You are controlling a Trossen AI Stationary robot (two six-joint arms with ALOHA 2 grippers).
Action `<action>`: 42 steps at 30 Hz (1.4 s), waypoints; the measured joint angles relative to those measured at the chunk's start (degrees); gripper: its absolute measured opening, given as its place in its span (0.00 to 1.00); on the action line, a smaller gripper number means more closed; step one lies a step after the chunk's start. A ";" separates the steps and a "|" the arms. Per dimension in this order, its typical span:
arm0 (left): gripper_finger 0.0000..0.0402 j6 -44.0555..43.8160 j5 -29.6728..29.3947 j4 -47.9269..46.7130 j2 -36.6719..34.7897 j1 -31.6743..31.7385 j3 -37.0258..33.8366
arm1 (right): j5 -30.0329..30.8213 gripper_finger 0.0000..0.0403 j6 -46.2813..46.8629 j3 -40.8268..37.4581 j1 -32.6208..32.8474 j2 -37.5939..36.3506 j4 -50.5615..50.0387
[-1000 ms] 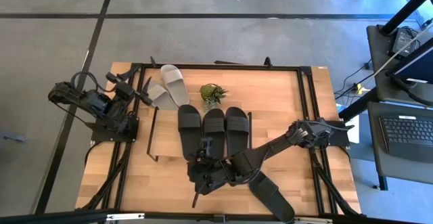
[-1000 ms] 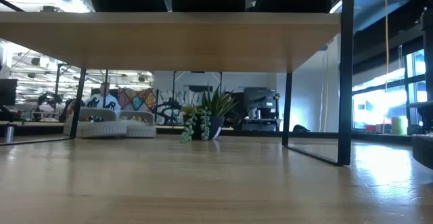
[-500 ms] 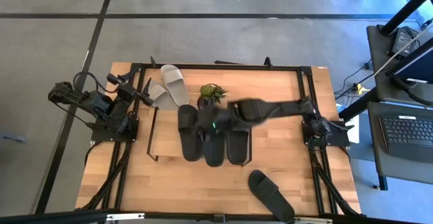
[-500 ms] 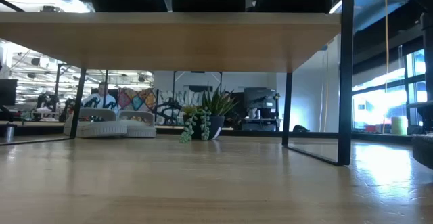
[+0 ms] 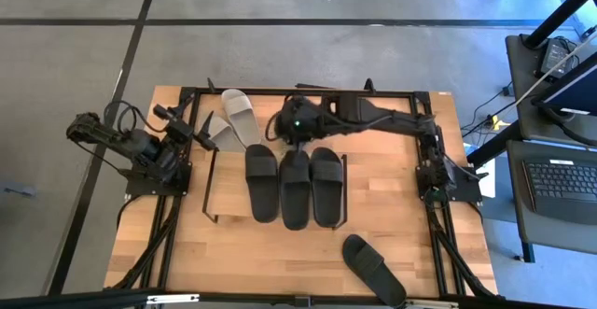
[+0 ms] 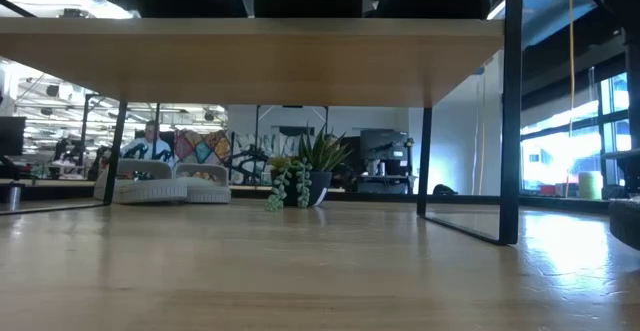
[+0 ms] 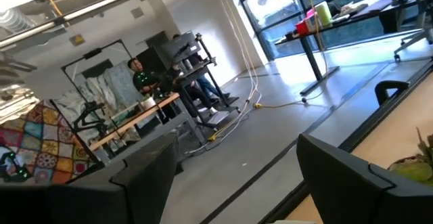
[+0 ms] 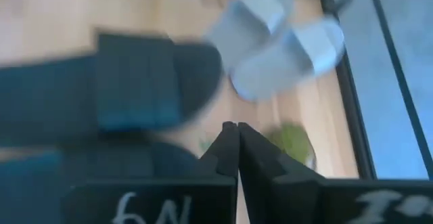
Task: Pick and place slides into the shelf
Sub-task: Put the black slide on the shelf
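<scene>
At centre frame, three black slides (image 5: 294, 186) lie side by side on the shelf (image 5: 214, 189) while the right pincer (image 5: 295, 125) hovers above, shut and empty; light, bendy rubber, best gripped by the broad strap.

A small green potted plant (image 6: 305, 179) stands at the far middle of the wooden table (image 5: 392, 225). People (image 7: 145, 82) sit at desks beyond.

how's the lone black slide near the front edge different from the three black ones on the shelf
The lone black slide lies on the bare table, angled diagonally; the three black slides sit on the shelf, side by side and parallel. It lies alone, while they are grouped. All four share the same matte black, broad-strap shape.
</scene>
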 joint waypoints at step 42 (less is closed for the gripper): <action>0.73 -3.66 -4.78 0.00 0.01 -0.01 0.02 | -25.05 0.00 -3.90 -34.95 -33.15 -11.28 33.18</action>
